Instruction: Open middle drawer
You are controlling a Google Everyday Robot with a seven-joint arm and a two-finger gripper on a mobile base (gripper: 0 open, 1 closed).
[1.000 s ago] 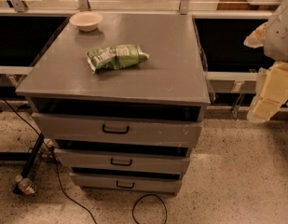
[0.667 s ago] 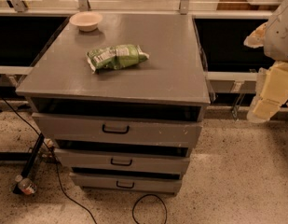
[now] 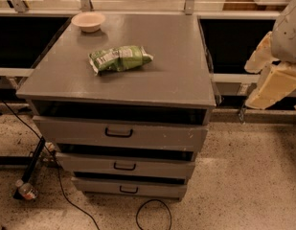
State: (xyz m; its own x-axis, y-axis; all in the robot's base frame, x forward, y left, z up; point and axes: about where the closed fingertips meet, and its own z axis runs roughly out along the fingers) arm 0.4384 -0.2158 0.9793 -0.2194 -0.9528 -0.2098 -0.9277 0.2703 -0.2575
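The grey cabinet (image 3: 138, 75) has three drawer fronts. The middle drawer (image 3: 90, 164) is the mid-sized front with a small black pull handle (image 3: 124, 166). It sits between the taller top front (image 3: 66, 131) and the narrow bottom front (image 3: 99, 187). All three fronts stand slightly out, with dark gaps above them. My gripper (image 3: 247, 89) is at the right edge, higher than the cabinet top and well to the right of the drawers. It points mostly down, is open and holds nothing.
A green snack bag (image 3: 119, 58) and a small white bowl (image 3: 88, 21) lie on the cabinet top. A black cable (image 3: 152, 210) loops on the speckled floor in front. A small bottle (image 3: 27, 190) and a black bar lie at the lower left.
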